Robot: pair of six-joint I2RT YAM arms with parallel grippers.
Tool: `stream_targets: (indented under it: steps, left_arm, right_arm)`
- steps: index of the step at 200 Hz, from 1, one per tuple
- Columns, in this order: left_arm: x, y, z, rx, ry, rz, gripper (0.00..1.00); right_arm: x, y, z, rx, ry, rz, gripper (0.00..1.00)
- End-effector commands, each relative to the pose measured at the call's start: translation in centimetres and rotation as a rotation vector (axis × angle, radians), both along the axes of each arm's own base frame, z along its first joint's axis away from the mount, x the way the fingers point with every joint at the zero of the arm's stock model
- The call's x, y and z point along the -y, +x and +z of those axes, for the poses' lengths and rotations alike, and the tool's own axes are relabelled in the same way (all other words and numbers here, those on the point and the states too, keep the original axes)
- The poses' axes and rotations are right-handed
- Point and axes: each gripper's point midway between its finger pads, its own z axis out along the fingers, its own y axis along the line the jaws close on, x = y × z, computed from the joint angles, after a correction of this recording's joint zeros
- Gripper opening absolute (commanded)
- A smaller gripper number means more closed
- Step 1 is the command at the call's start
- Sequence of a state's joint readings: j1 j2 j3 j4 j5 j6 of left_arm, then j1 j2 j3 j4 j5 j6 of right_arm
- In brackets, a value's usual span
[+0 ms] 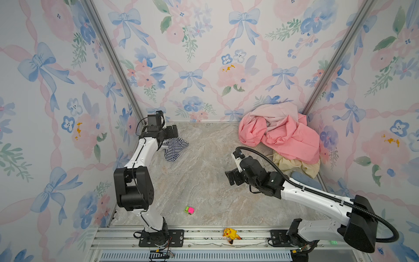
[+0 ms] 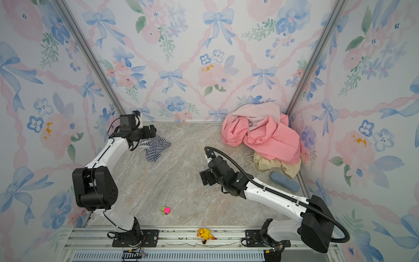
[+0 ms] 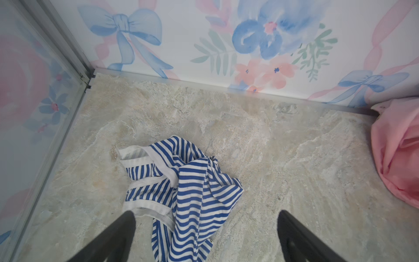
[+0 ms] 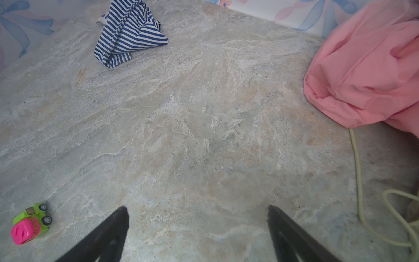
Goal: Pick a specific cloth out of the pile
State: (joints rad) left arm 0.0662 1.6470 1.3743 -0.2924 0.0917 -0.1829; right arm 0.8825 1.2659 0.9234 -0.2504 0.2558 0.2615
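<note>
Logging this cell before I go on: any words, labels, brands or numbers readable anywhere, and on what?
No text can be read in any view.
On the cloth: stripes only, no tag lettering shows.
On the toy truck: no lettering shows.
On the right arm: one small white mark, too small to read.
On the wallpaper: bows and flowers, no words.

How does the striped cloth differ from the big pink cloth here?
The striped cloth is navy-and-white; the pink cloth is plain salmon. The striped cloth is much smaller than the pink cloth. The striped cloth lies alone by the open left gripper; the pink cloth tops the pile in the far right corner. Both are crumpled.
</note>
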Motion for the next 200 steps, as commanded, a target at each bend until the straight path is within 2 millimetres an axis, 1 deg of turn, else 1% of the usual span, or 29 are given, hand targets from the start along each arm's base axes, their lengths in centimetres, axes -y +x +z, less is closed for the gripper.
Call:
stream_targets:
  steps: [1, 4, 7, 9, 15, 24, 25, 28, 33, 34, 37, 41, 42, 45, 49, 52, 63, 75, 77, 88, 94, 108, 124, 140, 153, 160, 167, 184, 200]
  left_arm:
    - [0.0, -4.0, 5.4, 0.145, -0.036, 0.059, 0.98]
    - [-0.1, -4.7, 6.0, 0.169, -0.036, 0.07, 0.98]
    - [-0.3, -5.4, 5.7, 0.172, -0.033, 0.09, 0.98]
    - [-0.4, -6.0, 6.3, 0.194, -0.033, 0.098, 0.98]
    - [-0.7, -7.6, 6.2, 0.223, -0.03, 0.129, 0.98]
    - [-1.3, -10.1, 5.1, 0.26, -0.024, 0.178, 0.98]
    - [-1.3, -10.4, 5.5, 0.277, -0.023, 0.185, 0.98]
    - [-1.6, -11.2, 4.6, 0.282, -0.019, 0.204, 0.98]
    - [-2.0, -12.5, 4.0, 0.31, -0.012, 0.235, 0.98]
    - [-2.0, -12.7, 4.1, 0.322, -0.012, 0.242, 0.98]
    - [-2.2, -13.5, 2.5, 0.313, -0.005, 0.258, 0.98]
    - [-2.5, -14.5, 1.6, 0.334, 0.001, 0.28, 0.98]
    - [-2.6, -14.6, 1.9, 0.35, 0.001, 0.284, 0.98]
    - [-2.8, -15.3, 0.9, 0.357, 0.007, 0.299, 0.98]
    - [-3.0, -16.1, 0.6, 0.387, 0.013, 0.319, 0.98]
    - [-3.2, -16.7, -0.5, 0.386, 0.02, 0.333, 0.98]
    - [-4.0, -18.8, -2.5, 0.43, 0.032, 0.393, 0.98]
    - [-4.6, -20.5, -4.0, 0.478, 0.017, 0.459, 0.98]
    - [-4.7, -20.8, -3.7, 0.505, 0.011, 0.469, 0.98]
    - [-5.0, -22.1, -5.1, 0.555, 0.022, 0.507, 0.98]
    - [-5.3, -22.5, -5.3, 0.588, 0.039, 0.518, 0.98]
    - [-5.3, -22.8, -5.6, 0.597, 0.069, 0.51, 0.98]
    - [-5.0, -22.0, -6.2, 0.577, 0.079, 0.487, 0.98]
    - [-4.6, -20.4, -8.5, 0.459, 0.128, 0.444, 0.98]
    - [-4.1, -18.9, -10.1, 0.38, 0.179, 0.398, 0.98]
    - [-3.9, -18.0, -10.0, 0.371, 0.197, 0.386, 0.98]
    - [-3.2, -17.0, -10.3, 0.347, 0.204, 0.341, 0.98]
    - [-2.3, -15.5, -9.9, 0.375, 0.2, 0.292, 0.98]
    - [-1.7, -14.8, -9.4, 0.418, 0.194, 0.262, 0.98]
  right_arm:
    - [2.2, 1.0, 2.9, 0.034, 0.094, -0.03, 0.97]
    - [2.8, 1.1, 3.1, 0.037, 0.101, -0.042, 0.97]
    - [3.3, 1.3, 3.2, 0.041, 0.107, -0.055, 0.97]
    - [3.7, 1.4, 3.4, 0.044, 0.11, -0.064, 0.97]
    - [4.9, 1.7, 3.5, 0.052, 0.116, -0.093, 0.97]
    - [7.0, 2.1, 3.7, 0.065, 0.118, -0.145, 0.97]
    - [7.2, 2.1, 3.7, 0.065, 0.119, -0.151, 0.97]
    - [8.0, 2.2, 3.7, 0.068, 0.117, -0.171, 0.97]
    - [9.2, 2.4, 3.5, 0.072, 0.113, -0.206, 0.97]
    - [9.5, 2.4, 3.4, 0.073, 0.114, -0.212, 0.97]
    - [10.3, 2.4, 3.4, 0.078, 0.114, -0.235, 0.97]
    - [11.3, 2.5, 3.2, 0.082, 0.112, -0.266, 0.97]
    - [11.6, 2.5, 3.1, 0.082, 0.11, -0.274, 0.97]
    - [12.4, 2.6, 3.0, 0.085, 0.11, -0.3, 0.97]
    - [13.5, 2.7, 2.8, 0.09, 0.113, -0.334, 0.97]
    - [14.4, 2.7, 2.6, 0.091, 0.111, -0.363, 0.97]
    - [17.4, 2.5, 2.2, 0.099, 0.123, -0.464, 0.97]
    - [21.1, 1.9, 1.8, 0.113, 0.127, -0.603, 0.97]
    - [21.7, 1.7, 1.7, 0.116, 0.125, -0.63, 0.97]
    - [25.1, 0.6, 1.4, 0.144, 0.11, -0.772, 0.97]
    - [26.6, -0.1, 1.3, 0.166, 0.102, -0.826, 0.97]
    - [28.9, -1.3, 0.7, 0.205, 0.088, -0.906, 0.97]
    - [30.2, -2.0, -0.1, 0.237, 0.082, -0.943, 0.97]
    - [31.0, -2.0, -1.0, 0.247, 0.065, -0.965, 0.97]
    - [31.2, -1.7, -1.7, 0.233, 0.038, -0.964, 0.97]
    - [31.1, -1.4, -2.1, 0.224, 0.019, -0.956, 0.97]
    - [31.0, -1.0, -2.5, 0.213, 0.002, -0.946, 0.97]
    - [30.6, 0.1, -3.4, 0.184, -0.034, -0.914, 0.97]
    - [30.2, 1.1, -4.3, 0.172, -0.056, -0.88, 0.97]
